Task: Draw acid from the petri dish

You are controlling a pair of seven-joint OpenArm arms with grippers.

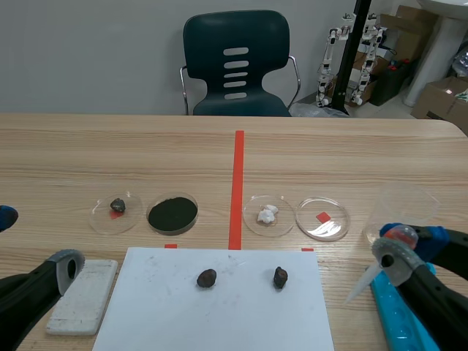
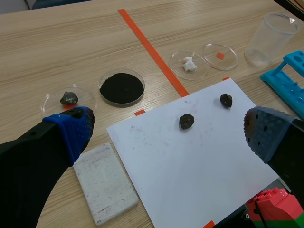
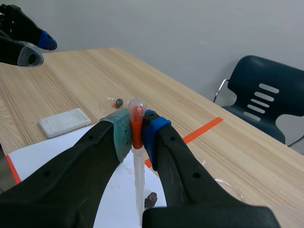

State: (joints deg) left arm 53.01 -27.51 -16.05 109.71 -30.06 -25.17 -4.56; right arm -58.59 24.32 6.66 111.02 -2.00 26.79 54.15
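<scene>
A clear petri dish (image 1: 322, 218) (image 2: 220, 56) lies over a red tape square, right of the tape line. My right gripper (image 1: 406, 240) (image 3: 137, 130) hovers near the table's front right, shut on a plastic pipette (image 1: 363, 283) (image 3: 138, 171). The pipette has a red collar and a clear bulb, and its tip slants down toward the white paper's right edge, short of the dish. My left gripper (image 1: 33, 241) (image 2: 166, 128) is open at the front left, left of the paper and holding nothing.
Other dishes hold a white lump (image 1: 268, 215), black powder (image 1: 172, 213) and a dark rock (image 1: 117, 207). Two rocks (image 1: 207, 278) (image 1: 280, 276) lie on the white paper (image 1: 219, 314). A white block (image 1: 84, 295), clear beaker (image 1: 401, 210) and blue rack (image 1: 398, 318) flank it.
</scene>
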